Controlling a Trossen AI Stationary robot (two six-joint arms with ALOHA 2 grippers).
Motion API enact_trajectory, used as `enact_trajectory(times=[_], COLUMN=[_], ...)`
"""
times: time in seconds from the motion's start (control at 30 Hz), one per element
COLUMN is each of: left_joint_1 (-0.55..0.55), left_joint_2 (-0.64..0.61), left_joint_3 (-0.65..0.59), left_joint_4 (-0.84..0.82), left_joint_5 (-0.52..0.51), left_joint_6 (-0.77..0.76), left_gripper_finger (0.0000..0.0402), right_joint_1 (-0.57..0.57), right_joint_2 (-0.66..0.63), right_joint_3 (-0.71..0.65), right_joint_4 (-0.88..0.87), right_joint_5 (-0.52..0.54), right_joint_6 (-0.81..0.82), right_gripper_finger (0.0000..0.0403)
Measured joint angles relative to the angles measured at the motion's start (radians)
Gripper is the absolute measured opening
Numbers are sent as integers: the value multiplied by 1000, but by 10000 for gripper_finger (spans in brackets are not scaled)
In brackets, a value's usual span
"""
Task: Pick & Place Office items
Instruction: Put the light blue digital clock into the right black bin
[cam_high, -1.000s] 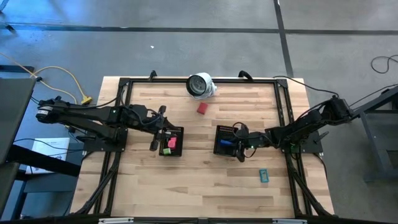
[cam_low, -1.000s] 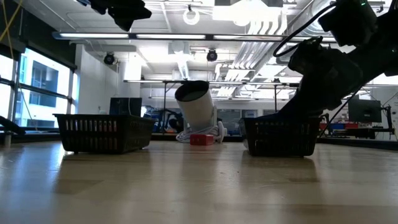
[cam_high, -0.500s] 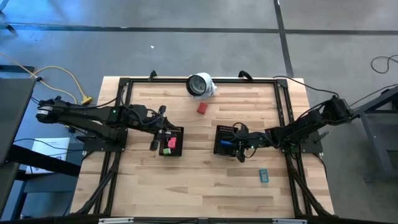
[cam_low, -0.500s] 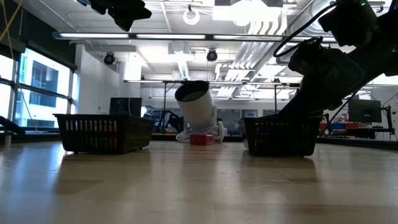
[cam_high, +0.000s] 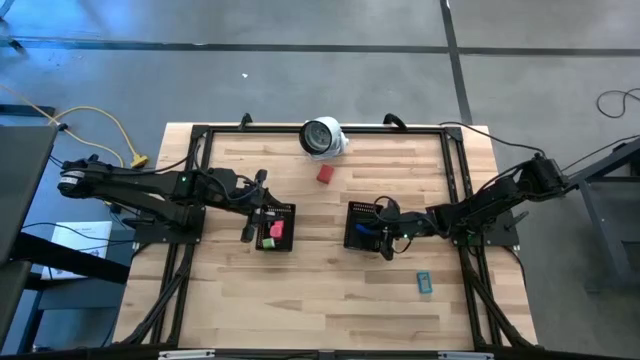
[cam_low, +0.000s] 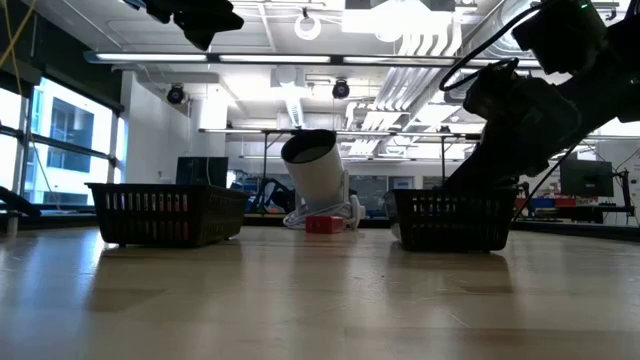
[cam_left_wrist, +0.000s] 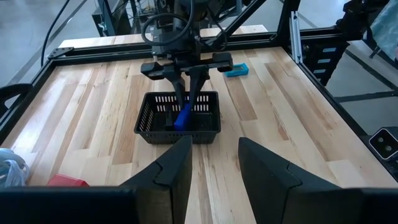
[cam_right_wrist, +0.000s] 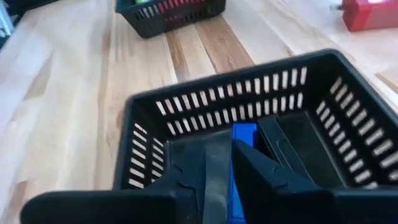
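My right gripper (cam_right_wrist: 231, 152) reaches down into the right black mesh tray (cam_high: 362, 226) and is shut on a blue piece (cam_left_wrist: 182, 117). My left gripper (cam_left_wrist: 214, 162) hangs open and empty above the left black mesh tray (cam_high: 276, 226). That tray holds a pink piece (cam_high: 272, 230) and a green piece (cam_high: 267, 242). A red piece (cam_high: 325, 174) lies flat on the table behind the trays. A teal piece (cam_high: 424, 282) lies flat near the front right. My right gripper pinches the blue piece (cam_right_wrist: 244, 132) between its two fingers, inside the right tray. The fingers slant down from the table's right side. The piece tilts, with its lower end (cam_left_wrist: 178, 126) near the tray's floor. I cannot tell whether it rests there.
A white round object with a dark face (cam_high: 322, 137) lies at the table's far edge, just behind the red piece. A black frame (cam_high: 200, 135) runs around the tabletop. Bare wood lies between the two trays and along the near edge.
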Motion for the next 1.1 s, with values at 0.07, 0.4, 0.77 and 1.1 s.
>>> enact_trajectory(times=[0.07,0.4,0.77,1.1], left_joint_1=[0,0,3,91], left_joint_2=[0,-5,-65,-27], left_joint_3=[0,0,-7,-108], left_joint_4=[0,-6,-72,101], left_joint_5=[0,-12,-119,-213], left_joint_6=[0,7,1,-79], left_gripper_finger=[124,124,124,124], right_joint_1=[0,0,159,307], right_joint_2=[0,-161,-787,-851], right_joint_3=[0,1,1,1], right_joint_4=[22,81,-410,-623], right_joint_5=[-3,12,211,473], right_joint_6=[-15,-219,-214,-139], right_gripper_finger=[63,64,63,66])
